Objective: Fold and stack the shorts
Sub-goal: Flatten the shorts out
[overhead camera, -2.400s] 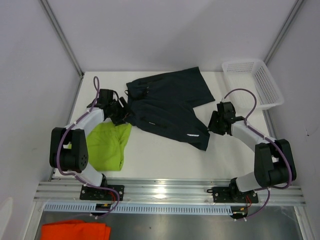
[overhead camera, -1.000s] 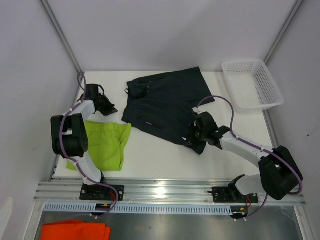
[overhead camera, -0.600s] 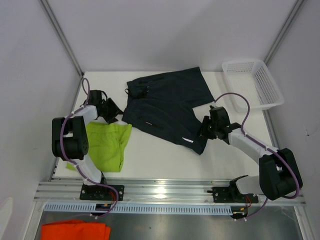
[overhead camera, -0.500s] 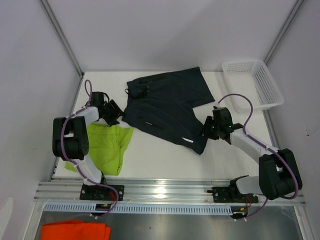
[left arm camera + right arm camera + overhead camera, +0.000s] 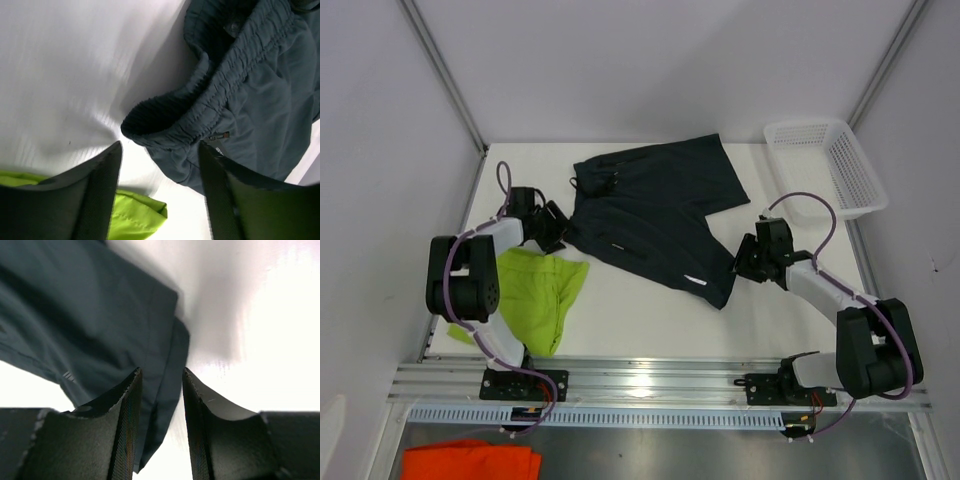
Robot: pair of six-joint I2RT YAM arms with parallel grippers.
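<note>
Seen from above, the left arm (image 5: 460, 290) covers the green shorts' (image 5: 542, 297) side farthest from the dark shorts (image 5: 655, 215). The orange cloth (image 5: 470, 462) is cut off by the bottom edge. Both wrist views crop the dark shorts, and the right one blurs them.

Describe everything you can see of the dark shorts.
The dark shorts are navy-charcoal, of thin smooth fabric, with a gathered elastic waistband, a small zip pull and a pale mark on the nearer leg. They lie spread, slightly rumpled, on the white table, waist to the left, legs splayed to the right. The left tool stands open at the curled waist corner, and the right tool is open over the nearer leg's hem. Neither grips the fabric.
</note>
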